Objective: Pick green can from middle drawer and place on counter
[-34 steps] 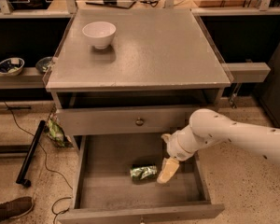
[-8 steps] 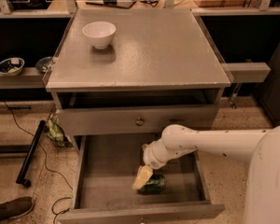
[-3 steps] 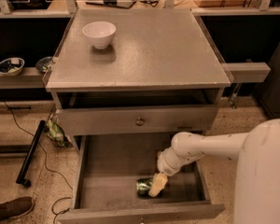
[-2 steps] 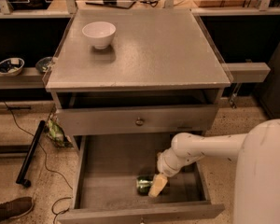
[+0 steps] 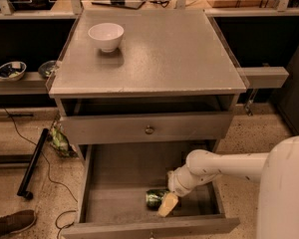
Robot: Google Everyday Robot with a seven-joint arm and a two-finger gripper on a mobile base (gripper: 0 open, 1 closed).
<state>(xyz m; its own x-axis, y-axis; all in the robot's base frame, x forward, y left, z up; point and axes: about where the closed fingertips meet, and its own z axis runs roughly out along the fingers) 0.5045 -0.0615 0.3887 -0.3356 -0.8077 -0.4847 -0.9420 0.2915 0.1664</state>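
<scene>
**Gripper low in the open drawer, against the green can**

You are looking down on the cabinet from the front. The middle drawer (image 5: 114,171) is standing pulled out toward you. The green can (image 5: 155,197) is lying on its side on the plank floor, close to the front wall and a little right of centre.

Your gripper (image 5: 165,203) is sitting low inside the drawer, touching the can's right end, with its tan part slanting down toward the front wall. You are not getting a clear view of the claw, but it is spread wide open, not pinching the can.

The white arm (image 5: 224,164) is reaching in from the right, crossing above the drawer's right wall. The robot's white body is filling the lower right corner.

The counter (image 5: 159,49) is lying well above the can. A white bowl (image 5: 106,36) is sitting upright on it, near the back left corner.

Between counter and open drawer, the flat drawer front (image 5: 104,129) is showing its round brass knob (image 5: 149,130) at its middle.

On your left, the side shelf (image 5: 20,85) is carrying two small dishes. A brown shoe (image 5: 10,222) is resting on the speckled floor at the lower left.
</scene>
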